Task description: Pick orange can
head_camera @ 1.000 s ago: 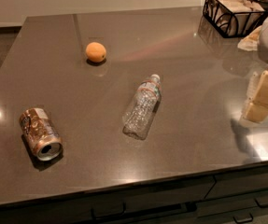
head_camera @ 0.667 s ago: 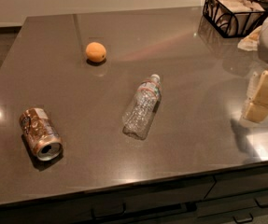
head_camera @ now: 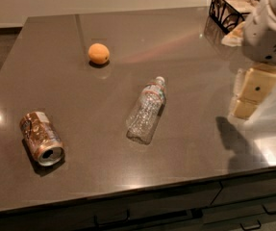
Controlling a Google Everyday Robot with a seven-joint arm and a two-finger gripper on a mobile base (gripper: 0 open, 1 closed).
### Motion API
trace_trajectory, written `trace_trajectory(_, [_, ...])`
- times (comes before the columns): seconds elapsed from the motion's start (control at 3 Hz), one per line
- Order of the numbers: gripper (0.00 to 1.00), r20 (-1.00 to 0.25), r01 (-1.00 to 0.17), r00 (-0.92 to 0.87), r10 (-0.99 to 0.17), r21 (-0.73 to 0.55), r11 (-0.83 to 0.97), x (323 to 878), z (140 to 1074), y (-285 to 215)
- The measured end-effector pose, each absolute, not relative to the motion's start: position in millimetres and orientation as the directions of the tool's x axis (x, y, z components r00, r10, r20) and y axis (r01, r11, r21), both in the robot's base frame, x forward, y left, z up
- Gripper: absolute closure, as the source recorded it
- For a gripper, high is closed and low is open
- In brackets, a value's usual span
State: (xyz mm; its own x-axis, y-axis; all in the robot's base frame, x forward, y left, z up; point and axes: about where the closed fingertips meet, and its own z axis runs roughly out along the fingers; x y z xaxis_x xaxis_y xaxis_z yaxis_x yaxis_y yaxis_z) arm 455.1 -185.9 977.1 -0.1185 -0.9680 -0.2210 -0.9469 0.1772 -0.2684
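The orange can (head_camera: 41, 138) lay on its side on the dark grey desk (head_camera: 176, 47), at about 8 o'clock from the middle of the desk, with its silver top end turned toward 5 o'clock. The claw (head_camera: 251, 93) hung above the desk at about 3 o'clock, well apart from the can and holding nothing; whether it was open or closed, I cannot tell. Near the middle lay a clear plastic bottle (head_camera: 147, 110), also on its side, its cap pointing to 1 o'clock; I could not see any liquid in it. A round orange fruit (head_camera: 99, 53) sat at 11 o'clock, apart from the other things. At the far corner, about 1 o'clock, stood a black wire basket (head_camera: 220, 9) with some pale things inside, which I could not identify.
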Motion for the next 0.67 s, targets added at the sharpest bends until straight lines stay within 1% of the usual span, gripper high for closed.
trace_trajectory(0.33, [0.00, -0.225, -0.953, 0.042, -0.974, -0.301, 0.029, 473.2, 973.3, -144.2])
trace_trajectory(0.67, [0.00, -0.227, -0.939, 0.212, -0.951, -0.319, -0.133, 486.4, 970.5, -101.4])
